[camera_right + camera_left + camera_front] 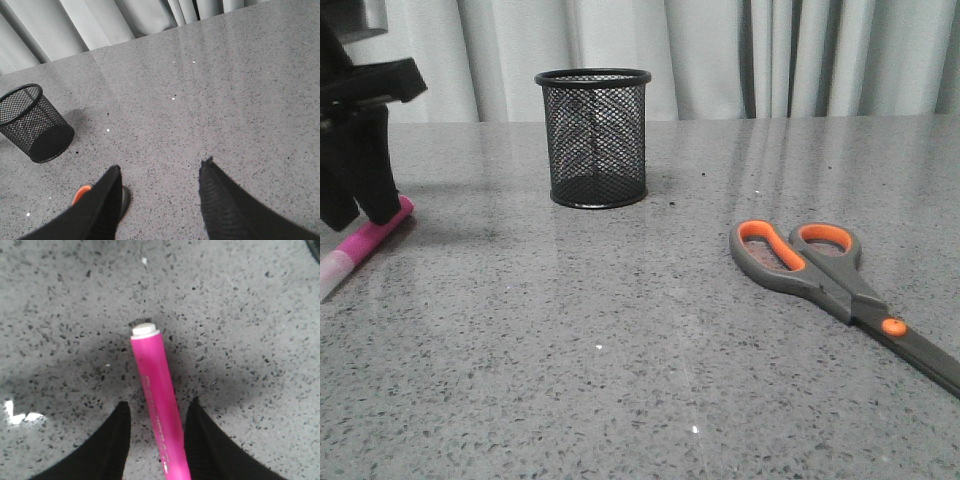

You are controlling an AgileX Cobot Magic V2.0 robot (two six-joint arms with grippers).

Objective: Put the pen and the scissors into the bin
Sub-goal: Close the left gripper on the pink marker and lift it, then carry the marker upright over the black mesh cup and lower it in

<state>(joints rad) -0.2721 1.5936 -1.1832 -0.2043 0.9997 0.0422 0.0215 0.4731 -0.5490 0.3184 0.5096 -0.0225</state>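
The pink pen (372, 236) lies flat on the table at the far left, its whitish cap end toward the front. My left gripper (362, 216) is down over it. In the left wrist view the pen (152, 385) lies between the two black fingers (112, 440), and the gripper (157, 409) is open astride it, with table showing on both sides. The scissors (820, 268) lie flat at the right, handles toward the bin (593, 138). My right gripper (160, 169) is open and empty above the table. A scissors handle (125, 196) peeks out beside one finger. The bin (32, 122) stands upright.
Grey speckled table (620, 350) with pale curtains (720, 50) behind its far edge. The bin stands at the back, left of centre, between the pen and the scissors.
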